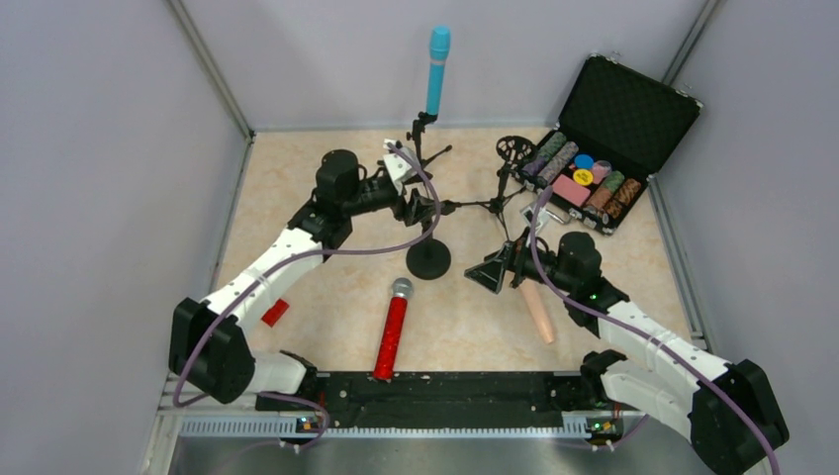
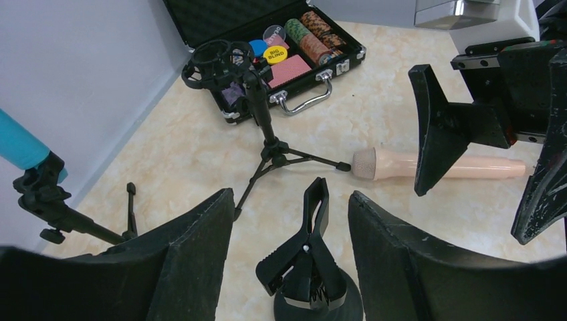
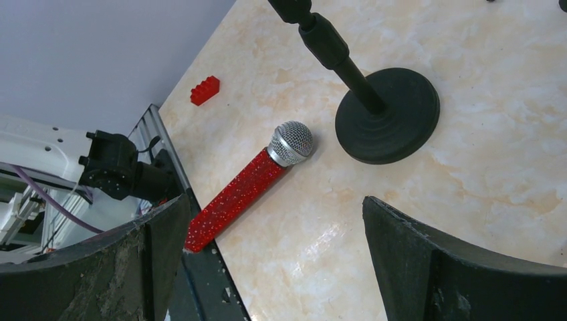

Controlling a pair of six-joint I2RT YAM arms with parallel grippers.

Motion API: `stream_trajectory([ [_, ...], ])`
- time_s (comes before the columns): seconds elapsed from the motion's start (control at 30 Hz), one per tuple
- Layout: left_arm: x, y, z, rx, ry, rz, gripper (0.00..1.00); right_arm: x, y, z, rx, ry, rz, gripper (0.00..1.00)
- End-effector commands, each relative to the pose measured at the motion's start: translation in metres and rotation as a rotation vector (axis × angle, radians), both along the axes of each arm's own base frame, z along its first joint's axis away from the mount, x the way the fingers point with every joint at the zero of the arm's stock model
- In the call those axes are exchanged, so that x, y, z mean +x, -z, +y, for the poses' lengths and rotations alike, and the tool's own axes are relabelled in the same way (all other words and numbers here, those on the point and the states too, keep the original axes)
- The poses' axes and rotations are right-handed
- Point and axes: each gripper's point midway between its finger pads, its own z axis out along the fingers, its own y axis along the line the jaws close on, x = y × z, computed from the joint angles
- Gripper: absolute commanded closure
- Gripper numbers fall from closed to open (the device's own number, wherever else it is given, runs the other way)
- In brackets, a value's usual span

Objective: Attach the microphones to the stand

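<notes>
**At twelve o'clock one microphone stands clipped; two lie flat**

At twelve o'clock, against the back wall, the teal microphone (image 1: 437,69) stands upright in the clamp of a small tripod (image 1: 423,139). The red microphone (image 1: 392,332) lies flat at six o'clock, its silver head pointing to the round-base stand (image 1: 428,259) at the table's middle and its tail at the front rail (image 1: 445,388). The peach microphone (image 1: 539,315) lies at four o'clock, its head near a foot of the ring-topped tripod (image 1: 510,168) at one o'clock.

The left gripper (image 2: 291,197) has its fingers spread on either side of the round-base stand's clip (image 2: 304,234), with a gap showing on both sides. The right gripper (image 1: 505,267) hangs over the peach microphone's head end, jaws wide apart and holding nothing.

A case of poker chips (image 1: 604,139) sits open at two o'clock. A red brick (image 1: 275,313) lies at eight o'clock.
</notes>
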Motion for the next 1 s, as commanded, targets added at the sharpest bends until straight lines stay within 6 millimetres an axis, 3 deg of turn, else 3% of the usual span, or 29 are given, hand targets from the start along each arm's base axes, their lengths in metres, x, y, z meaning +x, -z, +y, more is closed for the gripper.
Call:
stream_trajectory([
  [0.0, 0.011, 0.001, -0.003, -0.018, -0.015, 0.006, 0.34, 0.006, -0.011, 0.0, 0.032, 0.012, -0.039, 0.03],
  [0.37, 0.026, 0.057, 0.003, 0.158, -0.046, 0.105, 0.4, 0.006, -0.005, 0.001, 0.032, 0.009, -0.033, 0.03],
  [0.47, 0.026, 0.058, 0.003, 0.168, -0.045, 0.104, 0.4, 0.006, -0.004, 0.001, 0.027, 0.003, -0.037, 0.03],
  [0.63, 0.022, 0.05, 0.001, 0.15, -0.021, 0.079, 0.35, 0.006, -0.005, 0.0, 0.015, 0.004, -0.044, 0.03],
  [0.83, 0.018, 0.018, 0.0, 0.054, -0.031, 0.023, 0.02, 0.007, -0.004, 0.0, 0.019, 0.008, -0.043, 0.03],
  [0.97, 0.009, -0.004, 0.002, -0.029, -0.03, -0.053, 0.01, 0.008, -0.005, 0.003, 0.035, 0.005, -0.035, 0.03],
])
